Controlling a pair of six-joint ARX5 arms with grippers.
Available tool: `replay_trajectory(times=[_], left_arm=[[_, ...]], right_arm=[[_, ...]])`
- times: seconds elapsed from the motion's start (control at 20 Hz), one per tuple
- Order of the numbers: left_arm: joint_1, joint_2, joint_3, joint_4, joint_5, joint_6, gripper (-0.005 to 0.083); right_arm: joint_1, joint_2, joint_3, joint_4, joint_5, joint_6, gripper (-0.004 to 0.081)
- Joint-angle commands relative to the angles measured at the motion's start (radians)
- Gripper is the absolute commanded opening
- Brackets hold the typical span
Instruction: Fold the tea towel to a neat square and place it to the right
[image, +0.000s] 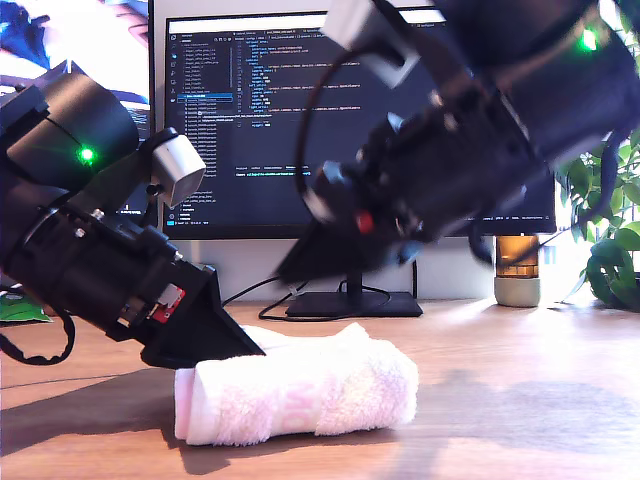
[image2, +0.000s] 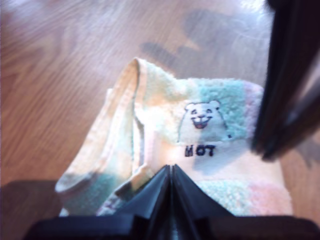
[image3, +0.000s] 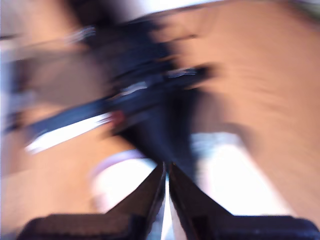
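The tea towel (image: 320, 390) is lying folded into a thick bundle on the wooden desk (image: 530, 400), near the front middle of the exterior view, its long axis running from that view's left to its right. Its rounded end is pointing toward the exterior view's right. In the first wrist view the towel (image2: 210, 135) is showing a small animal print and the word HOT face up, with loose layered edges curling up at one side. My first gripper (image: 235, 345) is pressing down on the towel's end at the exterior view's left, its jaws squeezed together (image2: 171, 170). My second gripper (image: 295, 265) is hanging above the towel, well clear of it and blurred, its jaws (image3: 166, 167) all but touching and holding nothing. Bare desk is lying open toward the exterior view's right. The monitor (image: 300, 120) and a leafy plant (image: 610, 240) are standing behind.
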Motion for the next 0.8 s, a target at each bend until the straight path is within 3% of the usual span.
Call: replay_trajectory(times=[0.0, 0.2, 0.4, 0.6, 0.75], left_arm=[[0.001, -0.01, -0.022, -0.006, 0.01, -0.004, -0.0019], [0.001, -0.121, -0.022, -0.086, 0.01, -0.002, -0.0019], [0.001, -0.249, -0.022, -0.179, -0.008, -0.003, -0.0019], [0.002, -0.353, -0.022, -0.312, -0.077, -0.006, -0.0019], [0.002, -0.415, -0.022, -0.395, -0.108, -0.014, -0.0019]], right_arm=[[-0.074, 0.04, 0.02, 0.003, -0.119, -0.026, -0.0012], [-0.2, 0.114, 0.102, -0.048, -0.324, -0.132, -0.0012], [-0.234, 0.225, 0.28, -0.295, -0.474, -0.238, -0.0012], [-0.232, 0.323, 0.399, -0.502, -0.517, -0.365, -0.0012], [-0.232, 0.345, 0.42, -0.591, -0.511, -0.459, -0.0012]])
